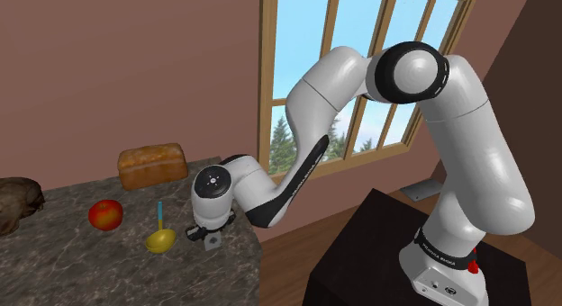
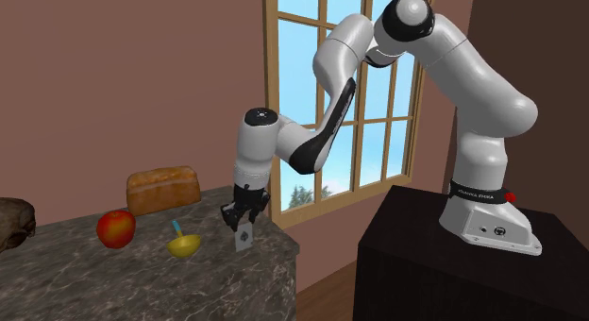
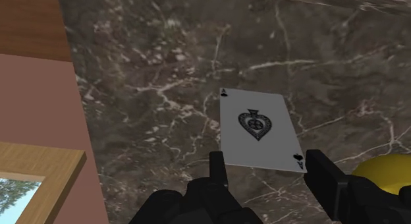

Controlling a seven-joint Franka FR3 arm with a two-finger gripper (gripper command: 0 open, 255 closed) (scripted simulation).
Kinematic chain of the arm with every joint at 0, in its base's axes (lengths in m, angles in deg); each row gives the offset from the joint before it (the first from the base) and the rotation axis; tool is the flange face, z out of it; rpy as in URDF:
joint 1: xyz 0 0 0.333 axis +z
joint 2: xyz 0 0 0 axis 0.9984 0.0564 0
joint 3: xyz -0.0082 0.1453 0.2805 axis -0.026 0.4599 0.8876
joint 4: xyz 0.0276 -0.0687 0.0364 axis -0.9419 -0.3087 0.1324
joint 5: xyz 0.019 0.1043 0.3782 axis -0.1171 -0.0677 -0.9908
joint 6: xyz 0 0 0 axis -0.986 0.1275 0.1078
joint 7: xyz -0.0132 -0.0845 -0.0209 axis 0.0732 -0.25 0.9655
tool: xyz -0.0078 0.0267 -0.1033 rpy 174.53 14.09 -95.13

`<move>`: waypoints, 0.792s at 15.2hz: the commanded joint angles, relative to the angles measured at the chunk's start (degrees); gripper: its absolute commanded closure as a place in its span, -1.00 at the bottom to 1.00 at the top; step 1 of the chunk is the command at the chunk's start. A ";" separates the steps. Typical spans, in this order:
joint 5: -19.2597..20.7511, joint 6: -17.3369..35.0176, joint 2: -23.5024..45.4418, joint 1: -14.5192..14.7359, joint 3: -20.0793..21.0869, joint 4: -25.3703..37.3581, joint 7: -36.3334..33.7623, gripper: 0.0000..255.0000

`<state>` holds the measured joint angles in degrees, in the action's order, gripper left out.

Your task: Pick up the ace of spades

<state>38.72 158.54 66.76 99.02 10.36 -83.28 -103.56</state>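
Our gripper (image 3: 267,170) is narrowed to the card's width. Its fingers press the long edges of the ace of spades (image 3: 259,127), which hangs just beside the yellow bowl (image 2: 184,244), seemingly clear of the counter (image 2: 113,281). We'd squeeze lightly so the card doesn't bow, and lift straight up. Readable: an "A" above a small spade at two opposite corners.

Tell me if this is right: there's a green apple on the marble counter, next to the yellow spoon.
Not quite. The apple is red, not green; the shoulder view shows it on the counter next to the yellow spoon.
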 commanded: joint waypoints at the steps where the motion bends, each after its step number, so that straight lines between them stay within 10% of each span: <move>1: -0.77 -0.36 -0.88 -0.40 0.48 -0.35 0.69 1.00; 12: -6.94 -3.38 -7.36 -3.25 4.32 -2.18 6.09 1.00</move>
<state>32.38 155.43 60.09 96.05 14.29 -85.16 -97.91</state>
